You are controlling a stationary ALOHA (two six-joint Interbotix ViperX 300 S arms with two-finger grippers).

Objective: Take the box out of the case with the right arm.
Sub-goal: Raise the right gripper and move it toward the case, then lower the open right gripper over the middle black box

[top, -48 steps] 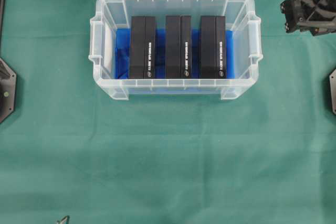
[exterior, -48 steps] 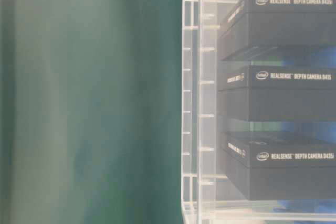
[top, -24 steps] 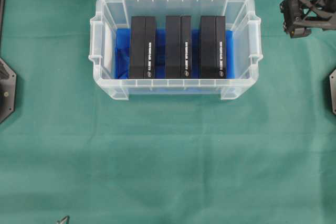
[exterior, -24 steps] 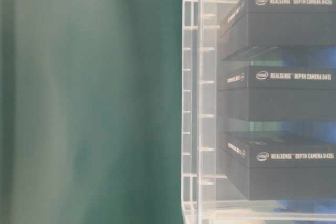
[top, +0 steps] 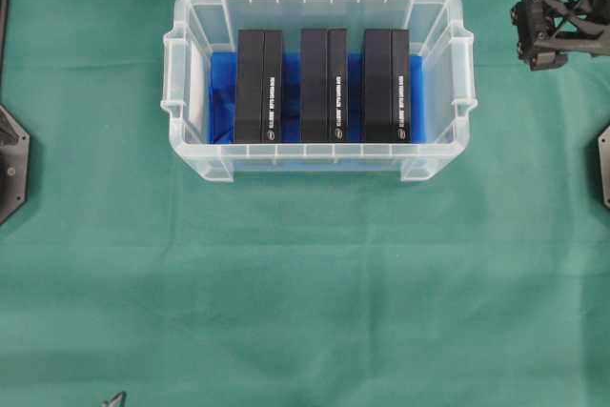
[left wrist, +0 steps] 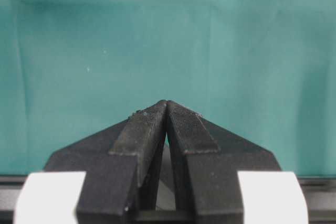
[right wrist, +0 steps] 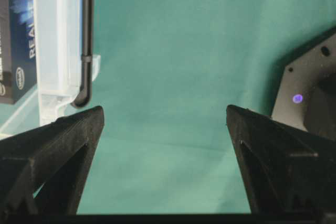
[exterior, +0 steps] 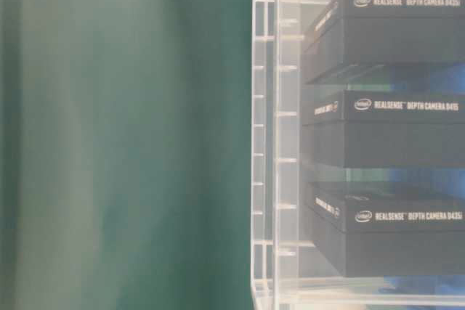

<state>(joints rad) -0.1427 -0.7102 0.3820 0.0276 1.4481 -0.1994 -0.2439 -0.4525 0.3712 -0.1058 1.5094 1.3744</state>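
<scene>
Beside the clear rimmed plastic case [top: 319, 83], our black lattice right end effector [right wrist: 165, 129] gapes wide; reaching in, we might snag that rim.

The left gripper [left wrist: 167, 103] fills the bottom of the left wrist view. Its two black fingers [left wrist: 142, 129] lean in and meet at their tips, like a little roof. Nothing sits between them. Lower down, a thin gap shows between the fingers. A white band [left wrist: 50, 196] wraps each side of the gripper near the bottom corners. Past the fingertips lies a green cloth [left wrist: 157, 40], soft and a bit wrinkled.
</scene>
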